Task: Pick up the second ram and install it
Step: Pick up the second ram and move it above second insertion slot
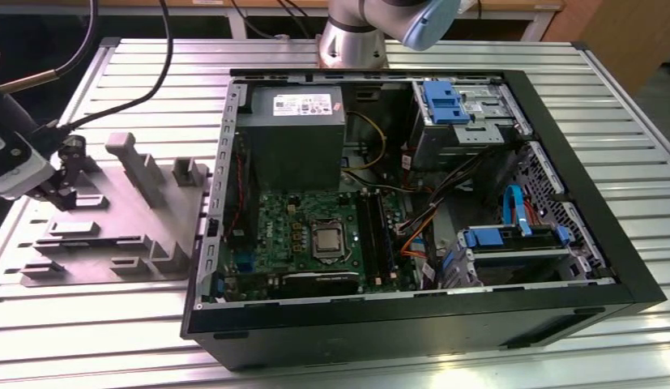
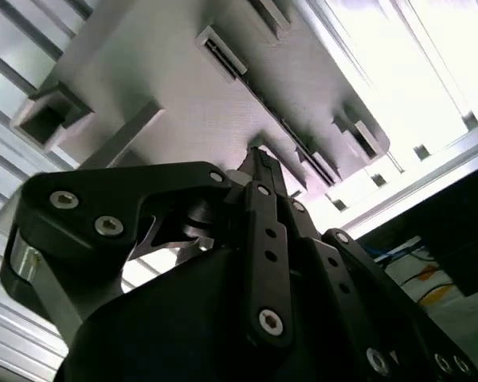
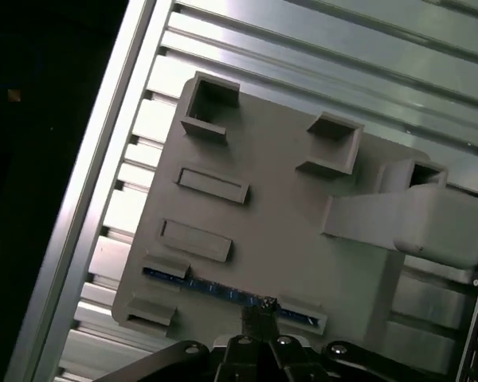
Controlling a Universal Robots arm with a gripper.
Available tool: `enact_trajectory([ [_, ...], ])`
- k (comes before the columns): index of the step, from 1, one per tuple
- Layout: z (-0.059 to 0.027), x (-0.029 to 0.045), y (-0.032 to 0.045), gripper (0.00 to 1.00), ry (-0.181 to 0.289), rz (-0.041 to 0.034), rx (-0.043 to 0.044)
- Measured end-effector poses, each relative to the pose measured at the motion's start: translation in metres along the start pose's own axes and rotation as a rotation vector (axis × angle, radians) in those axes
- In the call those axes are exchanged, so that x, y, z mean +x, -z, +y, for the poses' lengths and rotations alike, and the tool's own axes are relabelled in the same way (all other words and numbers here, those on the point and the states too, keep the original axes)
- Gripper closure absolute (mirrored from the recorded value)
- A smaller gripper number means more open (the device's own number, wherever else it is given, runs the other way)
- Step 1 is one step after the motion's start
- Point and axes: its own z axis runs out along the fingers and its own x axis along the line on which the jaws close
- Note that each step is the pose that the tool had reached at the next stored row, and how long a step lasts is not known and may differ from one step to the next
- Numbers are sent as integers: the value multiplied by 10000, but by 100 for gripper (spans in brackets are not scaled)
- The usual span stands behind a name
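The second ram (image 3: 193,283), in its grey holder (image 3: 287,199) below the shut, empty pincer, looks best served by a straight, level lift.

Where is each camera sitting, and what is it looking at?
Exterior view: off the arm, high up, looking down into the open computer case; the arm's base and hand show.
First wrist view: on the wrist, looking down at the grey tray; the hand is shut and empty above the second ram.
Second wrist view: on the wrist, looking along the hand toward the tray.
Both wrist views share hand and tray.
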Motion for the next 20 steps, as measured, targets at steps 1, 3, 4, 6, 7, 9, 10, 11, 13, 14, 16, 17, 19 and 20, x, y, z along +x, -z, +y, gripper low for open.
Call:
enact_trajectory([
  [1, 0, 1, -4, 90, 177, 9, -7],
  [3, -1, 1, -12, 90, 553, 27, -23],
  [4, -1, 1, -16, 90, 733, 36, -31],
  [6, -1, 1, -24, 90, 1092, 53, -45],
  [7, -1, 1, -28, 90, 1272, 62, -53],
  [9, -2, 2, -37, 90, 1631, 80, -68],
  [10, -2, 2, -41, 90, 1821, 89, -76],
  [11, -2, 2, -45, 90, 2006, 98, -84],
  [13, -2, 3, -53, 90, 2364, 116, -98],
  [14, -3, 3, -57, 90, 2544, 124, -106],
  [16, -3, 3, -65, 90, 2904, 142, -122],
  [17, -3, 3, -69, 90, 3093, 151, -129],
  [19, -4, 4, -78, 90, 3453, 169, -145],
  [20, -4, 4, -82, 90, 3631, 177, -152],
])
